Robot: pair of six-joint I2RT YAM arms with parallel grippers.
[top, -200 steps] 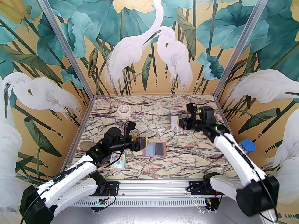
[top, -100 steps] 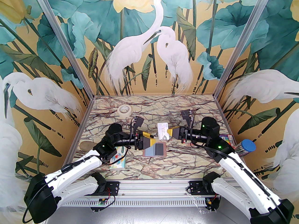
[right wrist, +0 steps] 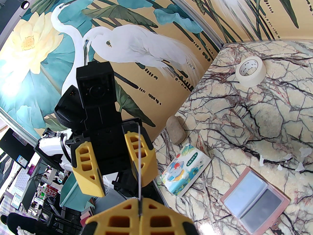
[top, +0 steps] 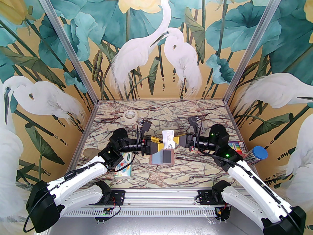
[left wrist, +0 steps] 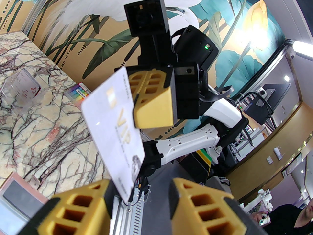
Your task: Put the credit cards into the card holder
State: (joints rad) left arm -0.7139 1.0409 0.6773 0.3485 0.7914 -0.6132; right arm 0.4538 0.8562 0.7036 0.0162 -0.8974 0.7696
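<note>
- Since the earlier frame the right gripper has carried the white VIP card slightly further toward the left gripper, whose jaws have narrowed around the card's free end.
- Right gripper: clamped flat on the middle of one long edge of the card, holding it in the air above the table.
- Left gripper: jaws partly closed, with a clear gap showing in the left wrist view. The card's lower corner lies between them, close against one finger, and is not yet pinched.
- Card holder: lies open and flat on the table, just below the two grippers. A dark card already sits in its right pocket, and the left pocket looks vacant.
- Handling, as judged: the card is light, thin and stiff, and its glossy face may slip. It is best gripped across the flat faces near a short end — the opposite end then stays free to enter a pocket.
- Materials: smooth plastic card with gold lettering; dusty-pink, leather-like holder with pale blue-grey, faintly shiny pockets; hollow-celled yellow fingers; veined, marble-patterned tabletop.
</note>
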